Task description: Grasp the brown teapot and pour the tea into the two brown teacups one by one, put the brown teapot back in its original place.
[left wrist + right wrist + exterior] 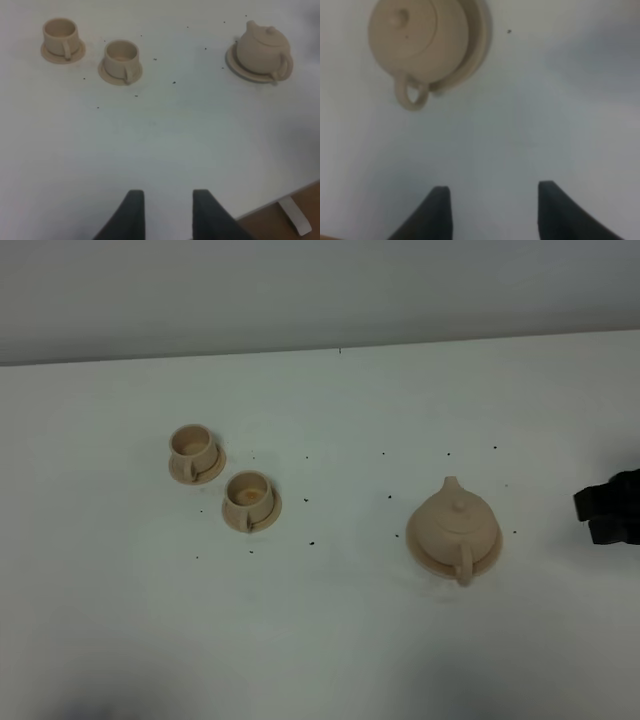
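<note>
Left gripper (168, 195): two dark fingers parted by a moderate gap, nothing between them, poised above bare white table (160, 145). It is well apart from all the crockery.

Right gripper (493, 187): fingers spread wide, empty, over bare table. In the high view it is a dark shape (610, 508) at the right edge, near the teapot but not touching it.

Brown teapot (455, 525) (262, 47) (417, 37): upright and centred on its flat round saucer (418, 550) (235, 65) (479, 40), right of the table's middle. Lid on, knob on top. In the high view the spout points to the far side and the loop handle to the near edge, overhanging the saucer rim.

Teacups: both upright to the left of the teapot, well apart from it, each on its own small saucer.
- Far-left teacup (192, 445) (60, 35) on saucer (215, 465) (75, 54).
- Nearer teacup (248, 495) (121, 55) on saucer (270, 512) (107, 76), just beside the first; the two saucers are close but apart.
- Handles face the near edge.
- Contents: cannot tell whether either holds tea; interiors are too blurred.

Surroundings: small dark specks lie scattered on the table between cups and teapot. A grey wall (320, 290) stands behind the table. The left wrist view shows a table corner with brown floor (280, 227) beyond it.
</note>
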